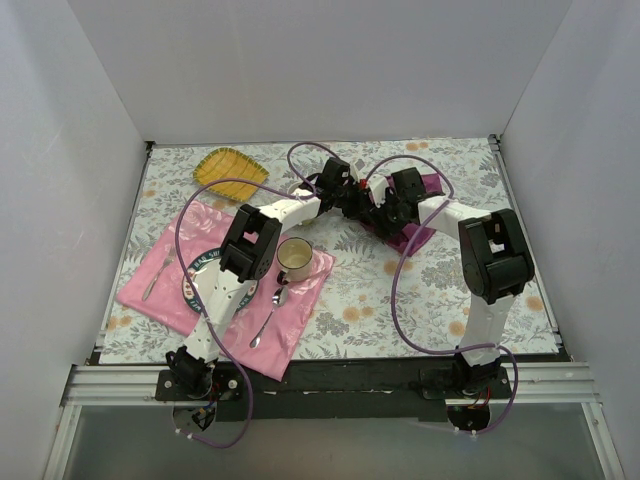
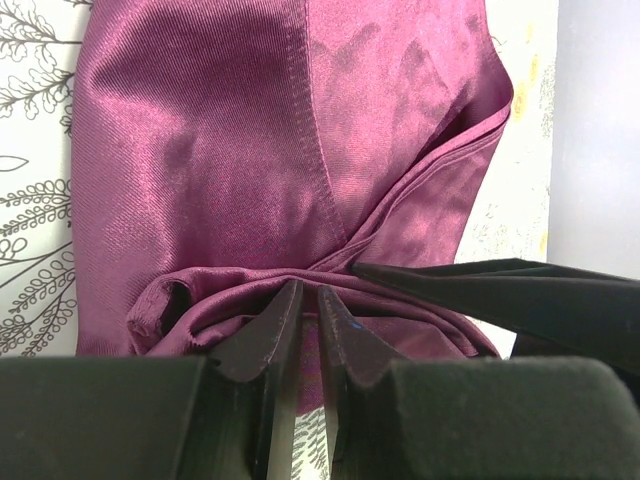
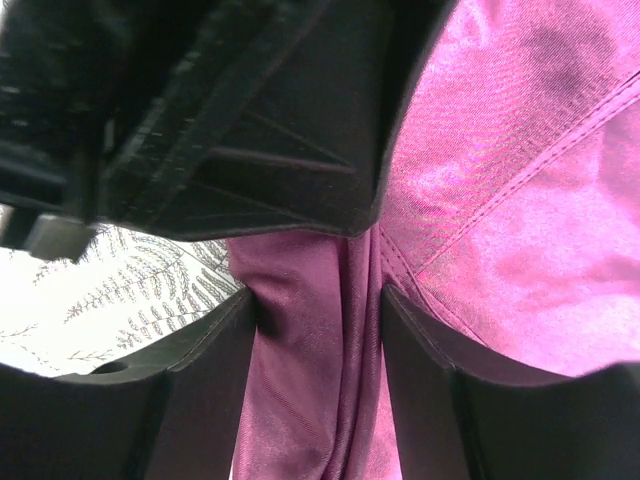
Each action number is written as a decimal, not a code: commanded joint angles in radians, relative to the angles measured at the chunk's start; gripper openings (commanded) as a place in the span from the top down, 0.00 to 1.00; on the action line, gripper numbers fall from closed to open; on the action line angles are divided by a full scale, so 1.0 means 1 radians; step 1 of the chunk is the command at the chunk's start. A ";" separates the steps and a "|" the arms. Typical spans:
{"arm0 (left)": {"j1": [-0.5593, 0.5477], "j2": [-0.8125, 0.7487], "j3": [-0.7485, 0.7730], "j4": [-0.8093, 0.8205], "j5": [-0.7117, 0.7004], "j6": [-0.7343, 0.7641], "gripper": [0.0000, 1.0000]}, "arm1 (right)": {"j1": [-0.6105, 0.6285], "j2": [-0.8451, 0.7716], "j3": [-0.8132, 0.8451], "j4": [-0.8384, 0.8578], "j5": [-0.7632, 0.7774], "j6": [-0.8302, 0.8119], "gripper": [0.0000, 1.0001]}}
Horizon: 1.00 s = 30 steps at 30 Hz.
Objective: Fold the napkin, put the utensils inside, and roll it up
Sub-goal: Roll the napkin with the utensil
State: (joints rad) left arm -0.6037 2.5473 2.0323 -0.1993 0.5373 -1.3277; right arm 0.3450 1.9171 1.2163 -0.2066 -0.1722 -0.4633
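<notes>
The dark purple napkin lies bunched at the back middle of the table, mostly under both grippers. In the left wrist view the napkin has a rolled near edge. My left gripper is almost shut, its tips pinching that rolled edge. My right gripper is closing on a twisted band of the napkin between its fingers. In the top view the left gripper and the right gripper are nearly touching. The blue-handled utensil is hidden.
A pink placemat at the left holds a plate, a mug, a silver spoon and a fork. A yellow dish sits at the back left. White walls enclose the table.
</notes>
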 commanded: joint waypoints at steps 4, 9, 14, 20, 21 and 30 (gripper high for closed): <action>0.010 0.002 0.029 -0.060 0.016 0.058 0.88 | -0.027 0.102 -0.008 -0.154 -0.101 0.075 0.49; 0.009 -0.024 0.039 -0.049 0.030 0.064 0.87 | -0.040 0.115 0.018 -0.191 -0.105 0.135 0.61; 0.013 -0.074 0.072 -0.046 0.029 0.053 0.83 | -0.052 0.108 0.006 -0.197 -0.173 0.193 0.76; 0.015 -0.150 0.104 -0.043 -0.005 0.042 0.66 | -0.083 0.097 -0.034 -0.151 -0.305 0.270 0.85; 0.013 -0.174 0.103 -0.042 -0.010 0.038 0.63 | -0.086 0.103 -0.038 -0.143 -0.317 0.279 0.86; 0.001 -0.398 -0.160 -0.041 -0.207 -0.056 0.39 | -0.127 0.134 -0.153 0.002 -0.489 0.414 0.93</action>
State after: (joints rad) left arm -0.5930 2.3379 1.9797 -0.2394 0.4500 -1.3392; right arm 0.2234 1.9553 1.1595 -0.1001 -0.5934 -0.1307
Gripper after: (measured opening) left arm 0.571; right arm 0.214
